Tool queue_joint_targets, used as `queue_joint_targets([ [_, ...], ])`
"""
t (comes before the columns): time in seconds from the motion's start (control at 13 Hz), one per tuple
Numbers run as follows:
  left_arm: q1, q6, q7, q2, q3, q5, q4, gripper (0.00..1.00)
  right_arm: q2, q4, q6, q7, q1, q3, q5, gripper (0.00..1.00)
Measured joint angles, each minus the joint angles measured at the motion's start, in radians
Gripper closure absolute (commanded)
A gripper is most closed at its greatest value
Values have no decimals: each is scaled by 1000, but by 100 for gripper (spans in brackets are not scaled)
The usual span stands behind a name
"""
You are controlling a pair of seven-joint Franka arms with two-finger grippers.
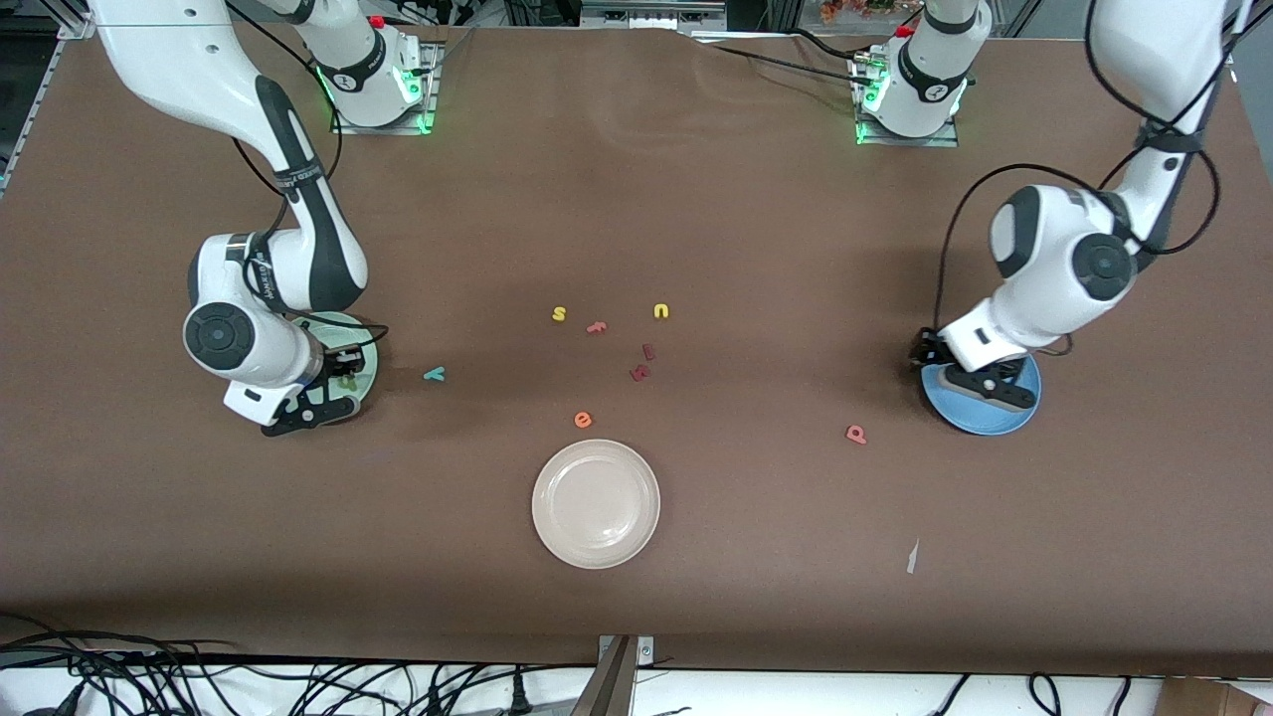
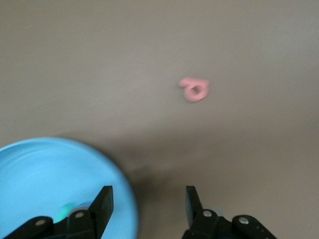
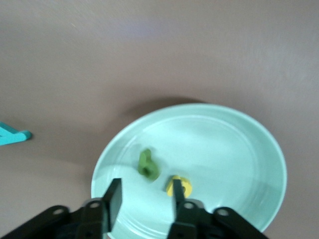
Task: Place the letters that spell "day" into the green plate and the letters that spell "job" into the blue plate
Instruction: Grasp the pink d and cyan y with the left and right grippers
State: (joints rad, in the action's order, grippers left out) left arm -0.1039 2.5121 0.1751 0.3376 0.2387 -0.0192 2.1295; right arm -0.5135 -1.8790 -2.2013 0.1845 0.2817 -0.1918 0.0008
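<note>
My right gripper hangs open over the green plate, holding nothing. In the right wrist view the green "a" and yellow "d" lie in that plate, just off the gripper. The teal "y" lies on the table beside the plate, toward the middle. My left gripper is open and empty over the rim of the blue plate. A teal letter peeks out in that plate by one finger. The pink "b" lies on the table near it.
A cream-white plate sits near the front camera at mid-table. Loose letters lie farther back: yellow "s" and "u", an orange-red letter, two dark red ones, an orange "e". A paper scrap lies toward the left arm's end.
</note>
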Motion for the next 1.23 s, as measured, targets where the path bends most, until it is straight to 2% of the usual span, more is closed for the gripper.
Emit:
queue_joint_targets([
  [0.15,56,41,-78,53,0,0,-39,32,1,-2,0,1,-6,2,17,0],
  [0.38,84,59,-96,139,-9,0,-131,32,11,22,11,-2,0,31,49,0],
  [0.69,116,102,-96,225,-58,0,-214,31,13,42,23,-6,13,71,83,0],
  [1.0,143,109,-112,277,-65,0,-252,31,13,42,23,89,17,116,82,0],
  [1.23,165,110,-123,303,-66,0,-253,30,13,29,-31,197,18,142,82,0],
])
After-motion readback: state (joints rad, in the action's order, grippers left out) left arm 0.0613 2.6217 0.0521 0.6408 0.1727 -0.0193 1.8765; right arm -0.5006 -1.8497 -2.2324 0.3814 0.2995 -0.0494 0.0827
